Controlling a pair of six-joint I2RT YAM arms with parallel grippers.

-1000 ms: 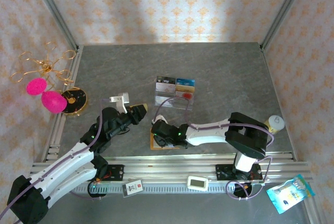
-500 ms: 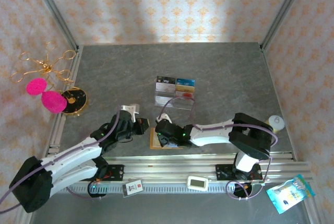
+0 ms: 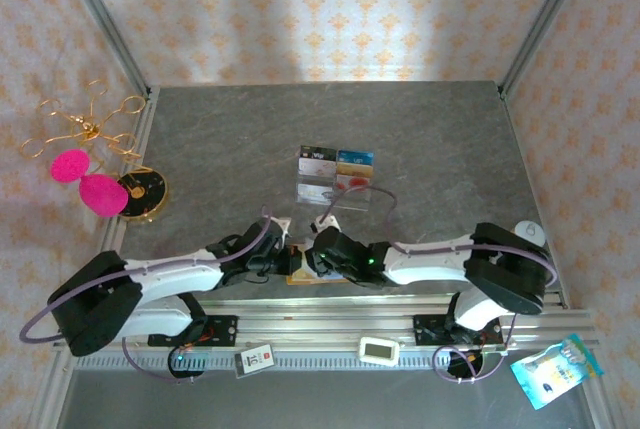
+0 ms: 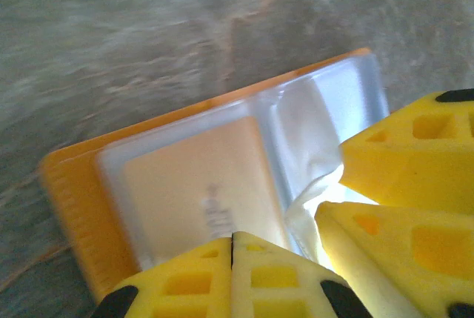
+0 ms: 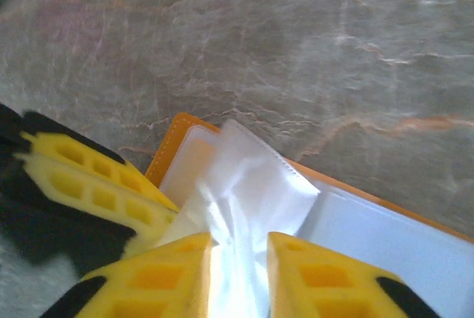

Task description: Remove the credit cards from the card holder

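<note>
While the right gripper is open around a clear sleeve of the open card holder, lower centre in the top view, the closed left gripper sits nearer the gold card, which lies just above its tips.

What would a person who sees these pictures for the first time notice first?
The left gripper and the right gripper, both yellow-fingered, meet over the open orange card holder at the near edge of the table, a crumpled clear sleeve between the right one's fingers. Two bright pink shapes stand out far left.

Bright glare, soft blurry wrist close-ups
</note>
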